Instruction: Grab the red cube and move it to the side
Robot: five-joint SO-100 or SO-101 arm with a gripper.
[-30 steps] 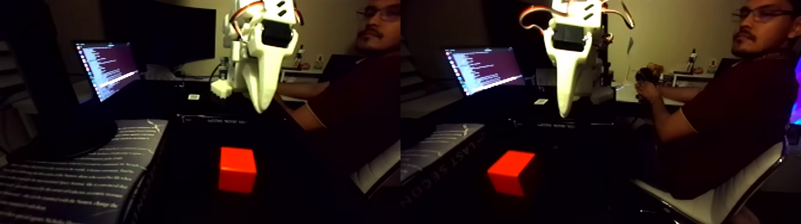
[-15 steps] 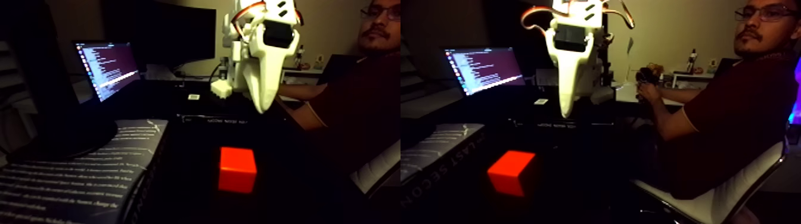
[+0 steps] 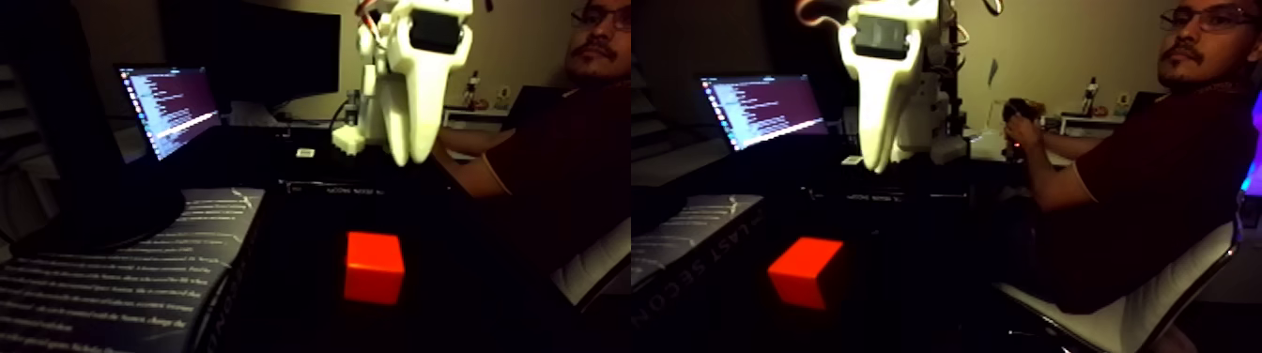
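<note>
one red cube (image 3: 374, 268) below gripper (image 3: 404, 160)

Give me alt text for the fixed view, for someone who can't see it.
A white robot gripper hangs in the air above a red cube that sits alone on a dark table, the two well apart. Behind are a lit laptop and a seated person.
</note>
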